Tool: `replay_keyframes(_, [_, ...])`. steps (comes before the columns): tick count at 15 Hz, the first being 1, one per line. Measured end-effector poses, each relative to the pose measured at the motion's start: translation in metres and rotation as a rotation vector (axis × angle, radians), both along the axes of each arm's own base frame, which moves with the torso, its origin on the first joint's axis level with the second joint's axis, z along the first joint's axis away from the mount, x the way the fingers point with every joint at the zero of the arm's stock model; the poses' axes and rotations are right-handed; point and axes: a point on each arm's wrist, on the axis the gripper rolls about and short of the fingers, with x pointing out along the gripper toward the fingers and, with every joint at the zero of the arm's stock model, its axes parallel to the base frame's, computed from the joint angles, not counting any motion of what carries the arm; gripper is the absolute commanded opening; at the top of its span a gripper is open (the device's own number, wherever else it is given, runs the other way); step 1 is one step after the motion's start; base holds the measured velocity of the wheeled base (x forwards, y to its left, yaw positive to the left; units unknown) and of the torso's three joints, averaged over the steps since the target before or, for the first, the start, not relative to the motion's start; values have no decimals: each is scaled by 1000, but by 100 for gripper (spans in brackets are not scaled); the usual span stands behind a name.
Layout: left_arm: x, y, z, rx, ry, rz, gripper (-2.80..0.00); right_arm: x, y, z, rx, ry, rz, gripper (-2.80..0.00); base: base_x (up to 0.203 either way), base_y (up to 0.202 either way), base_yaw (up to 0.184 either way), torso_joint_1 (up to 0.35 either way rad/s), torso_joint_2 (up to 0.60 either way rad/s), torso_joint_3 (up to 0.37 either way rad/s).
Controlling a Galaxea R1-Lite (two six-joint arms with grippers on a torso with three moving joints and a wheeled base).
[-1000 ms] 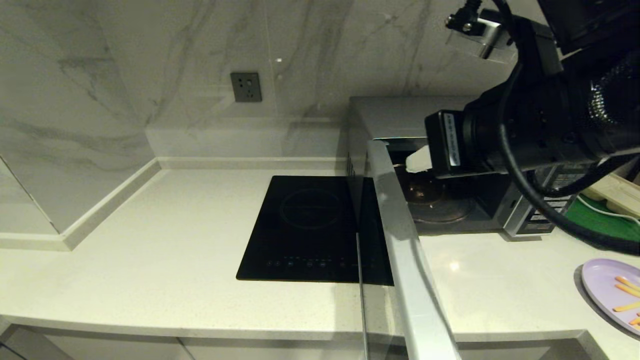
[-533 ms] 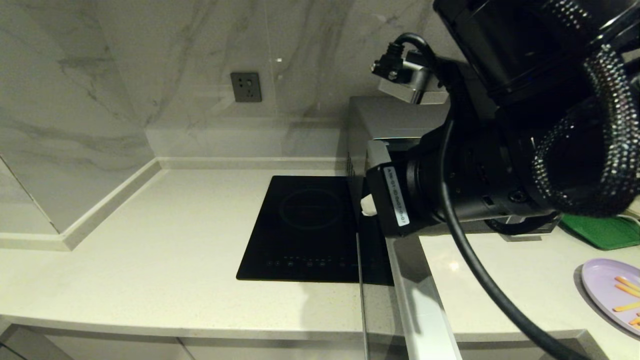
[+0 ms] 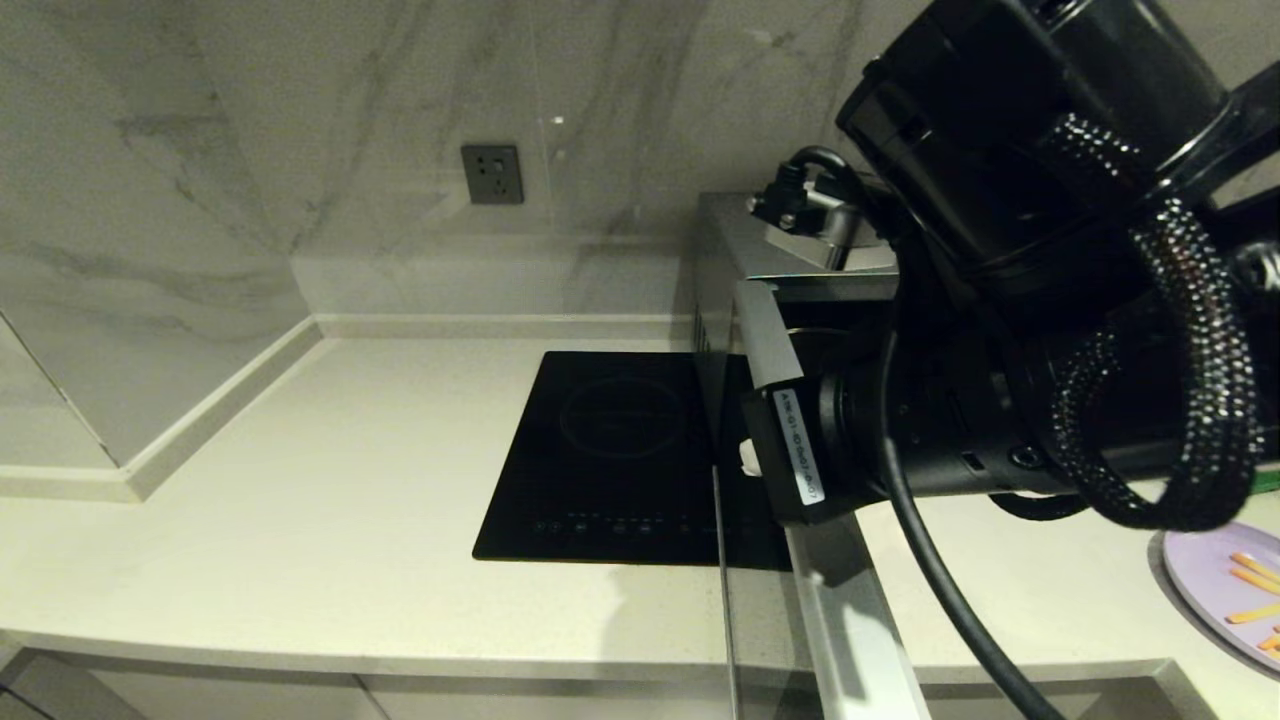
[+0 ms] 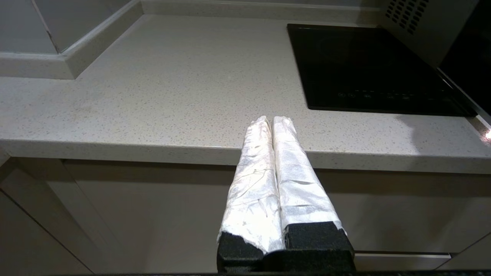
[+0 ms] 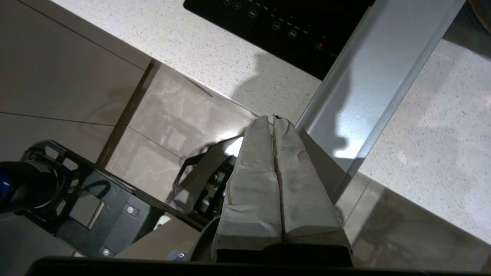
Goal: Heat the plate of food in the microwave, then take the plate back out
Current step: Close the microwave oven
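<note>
The silver microwave [image 3: 735, 240] stands at the back right with its door [image 3: 850, 620] swung open toward me. Most of its cavity is hidden behind my right arm. My right gripper [image 3: 745, 458] is shut and empty, its white-wrapped tip level with the door's top edge on the cooktop side. In the right wrist view this gripper [image 5: 273, 119] lies right beside the door's silver strip [image 5: 383, 76]; whether they touch does not show. The lilac plate of food [image 3: 1225, 590] rests on the counter at the far right, its fry sticks on it. My left gripper [image 4: 271, 120] hangs shut higher than the counter top.
A flat black induction cooktop [image 3: 620, 460] lies left of the microwave, partly behind the open door. A grey wall socket [image 3: 492, 174] sits on the marble wall. A sliver of green tray [image 3: 1265, 482] shows behind the right arm. Pale counter [image 3: 330, 480] stretches to the left.
My right gripper has come out of the microwave's opening and moved left and down, past the door's top edge. The right arm now covers more of the microwave. The plate has not moved.
</note>
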Motion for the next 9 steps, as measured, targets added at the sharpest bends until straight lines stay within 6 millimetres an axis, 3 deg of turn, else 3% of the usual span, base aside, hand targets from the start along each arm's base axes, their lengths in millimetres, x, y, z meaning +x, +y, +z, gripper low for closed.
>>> replay_keyframes(9, [0,0,0,1,0,0,-280,-1,-40,-10,-54,-1,-170,-280,0,0,0,0,0,0])
